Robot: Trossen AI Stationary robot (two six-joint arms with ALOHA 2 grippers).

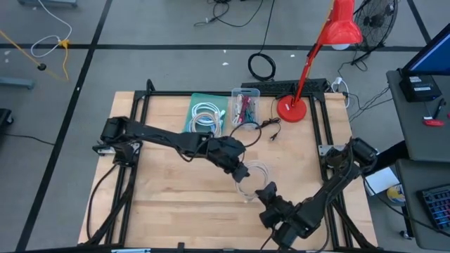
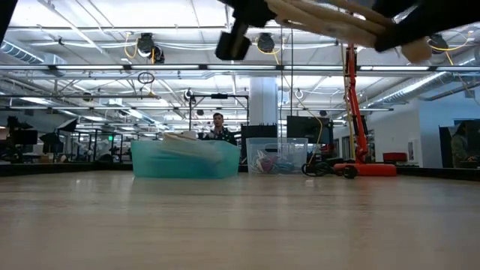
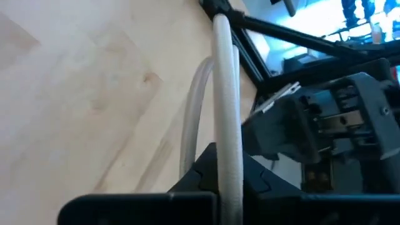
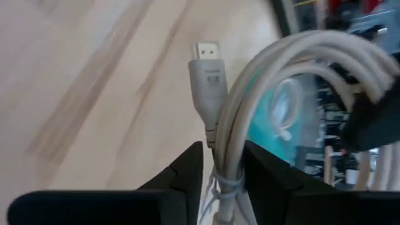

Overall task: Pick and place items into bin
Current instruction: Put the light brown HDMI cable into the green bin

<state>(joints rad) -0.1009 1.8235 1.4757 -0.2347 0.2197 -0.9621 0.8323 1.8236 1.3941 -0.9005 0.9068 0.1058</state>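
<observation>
Mid-worktop, the left hand (image 1: 240, 171) is clamped on the beige coil (image 1: 253, 176) — lifted clear of the wood. The right hand (image 1: 268, 195), fingers slightly parted, straddles the coil's tied end, beside the plug (image 4: 207, 69).

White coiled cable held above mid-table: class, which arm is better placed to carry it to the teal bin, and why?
Left. The left gripper is shut on the white coiled cable and reaches from the teal bin side; the right gripper sits farther away.

A smooth, slightly glossy white plastic-sheathed cable coil (image 4: 275, 94) hangs over the matt pale wood table (image 1: 169, 183).
</observation>
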